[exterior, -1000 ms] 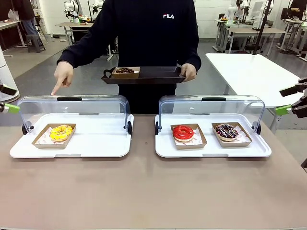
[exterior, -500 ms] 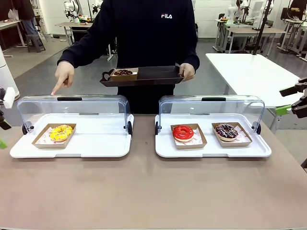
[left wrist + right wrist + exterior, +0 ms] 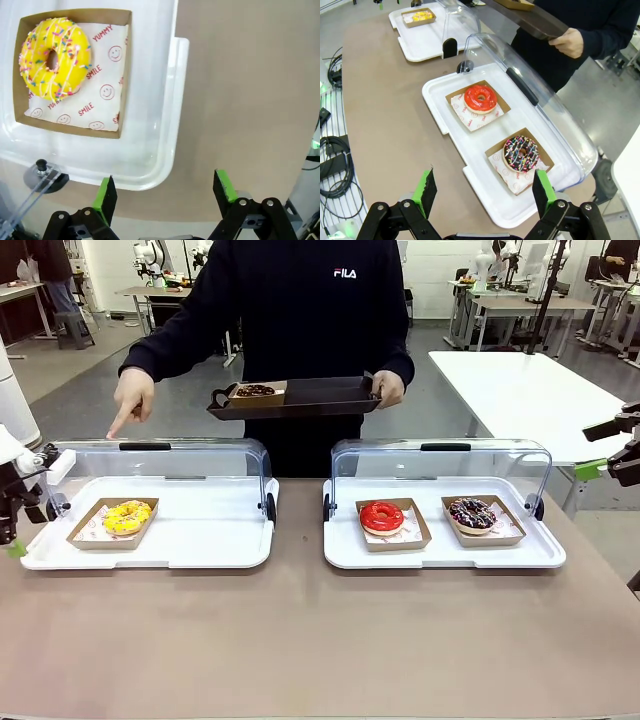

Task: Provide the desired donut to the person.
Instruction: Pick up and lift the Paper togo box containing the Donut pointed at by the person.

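The person (image 3: 300,310) stands across the table and points a finger (image 3: 118,428) down at the left display case. Their other hand holds a dark tray (image 3: 320,398) carrying a boxed chocolate donut (image 3: 255,390). A yellow sprinkled donut (image 3: 127,516) (image 3: 55,57) lies in a cardboard box on the left white tray (image 3: 200,540). My left gripper (image 3: 14,540) (image 3: 165,192) hangs open at that tray's left end, with nothing between its fingers. Beyond the table's right end, my right gripper (image 3: 598,450) (image 3: 485,192) is also open, looking over the right tray.
The right white tray (image 3: 440,555) holds a red glazed donut (image 3: 382,517) (image 3: 480,98) and a chocolate sprinkled donut (image 3: 472,512) (image 3: 520,153), each in a box. Both clear lids (image 3: 150,462) (image 3: 440,465) stand raised at the back. The near half of the brown table (image 3: 320,640) is bare.
My left gripper has swung in from the left edge and turned downward beside the left tray. The person's tray drifted slightly left. The right gripper has stayed still.
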`<action>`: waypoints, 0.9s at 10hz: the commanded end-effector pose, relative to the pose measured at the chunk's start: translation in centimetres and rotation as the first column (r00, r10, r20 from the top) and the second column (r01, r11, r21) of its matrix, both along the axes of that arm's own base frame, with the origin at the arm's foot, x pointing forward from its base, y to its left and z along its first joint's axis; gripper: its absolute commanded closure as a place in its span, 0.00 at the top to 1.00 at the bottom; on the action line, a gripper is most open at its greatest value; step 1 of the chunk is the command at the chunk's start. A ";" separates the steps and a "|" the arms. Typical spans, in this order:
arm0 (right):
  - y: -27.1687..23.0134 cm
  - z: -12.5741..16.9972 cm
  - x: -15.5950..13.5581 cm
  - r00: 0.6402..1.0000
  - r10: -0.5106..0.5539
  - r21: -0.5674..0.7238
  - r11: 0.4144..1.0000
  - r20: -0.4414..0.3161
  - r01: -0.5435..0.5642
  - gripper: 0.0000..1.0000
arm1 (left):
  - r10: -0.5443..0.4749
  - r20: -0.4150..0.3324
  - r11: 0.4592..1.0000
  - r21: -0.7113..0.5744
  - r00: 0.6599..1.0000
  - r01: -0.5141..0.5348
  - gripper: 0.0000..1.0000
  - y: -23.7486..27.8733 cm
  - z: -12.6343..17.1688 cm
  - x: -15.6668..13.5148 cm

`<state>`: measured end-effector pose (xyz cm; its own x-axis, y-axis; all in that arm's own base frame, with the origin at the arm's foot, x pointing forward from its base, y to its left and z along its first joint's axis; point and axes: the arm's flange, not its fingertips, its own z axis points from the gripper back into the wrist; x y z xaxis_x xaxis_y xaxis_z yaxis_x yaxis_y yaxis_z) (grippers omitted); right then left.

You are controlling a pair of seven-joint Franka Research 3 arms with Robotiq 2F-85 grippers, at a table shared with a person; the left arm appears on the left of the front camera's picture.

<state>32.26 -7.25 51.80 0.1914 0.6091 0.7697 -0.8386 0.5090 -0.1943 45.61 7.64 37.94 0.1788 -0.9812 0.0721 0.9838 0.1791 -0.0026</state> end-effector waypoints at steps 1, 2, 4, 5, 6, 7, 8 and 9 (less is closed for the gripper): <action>0.0 -0.2 0.3 1.000 0.010 0.020 1.000 0.006 -0.010 1.00 | -0.030 -0.004 0.999 -0.016 1.000 0.030 1.00 -0.1 -0.4 1.5; 0.0 -0.2 0.3 1.000 0.010 0.020 1.000 0.006 -0.010 1.00 | -0.053 -0.027 0.998 -0.045 0.998 0.052 1.00 -0.4 -1.1 2.2; 0.0 -0.2 0.3 1.000 0.010 0.020 1.000 0.006 -0.010 1.00 | -0.060 -0.017 0.995 -0.080 0.998 0.059 1.00 -0.7 -1.7 3.4; 0.0 -0.2 0.3 1.000 0.010 0.020 1.000 0.006 -0.010 1.00 | -0.069 0.000 0.993 -0.091 0.998 0.069 1.00 -1.1 -2.1 3.5; 0.0 -0.2 0.3 1.000 0.010 0.020 1.000 0.006 -0.010 1.00 | -0.078 -0.007 0.991 -0.108 0.997 0.077 1.00 -1.5 -2.5 3.6; 0.0 -0.2 0.3 1.000 0.010 0.020 1.000 0.006 -0.010 1.00 | -0.084 0.016 0.990 -0.110 0.996 0.085 1.00 -1.8 -3.0 3.9; 0.0 -0.2 0.3 1.000 0.010 0.020 1.000 0.006 -0.010 1.00 | -0.074 0.020 0.991 -0.114 0.997 0.076 1.00 -1.8 -3.5 4.4; 0.0 -0.2 0.3 1.000 0.010 0.020 1.000 0.006 -0.010 1.00 | -0.077 0.038 0.988 -0.128 0.996 0.081 1.00 -1.8 -3.9 5.1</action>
<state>32.26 -7.25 51.80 0.1914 0.6090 0.7697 -0.8386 0.5090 -0.1942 49.64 5.33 34.59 0.1169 -0.9784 0.1702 0.9931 0.1158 -0.0166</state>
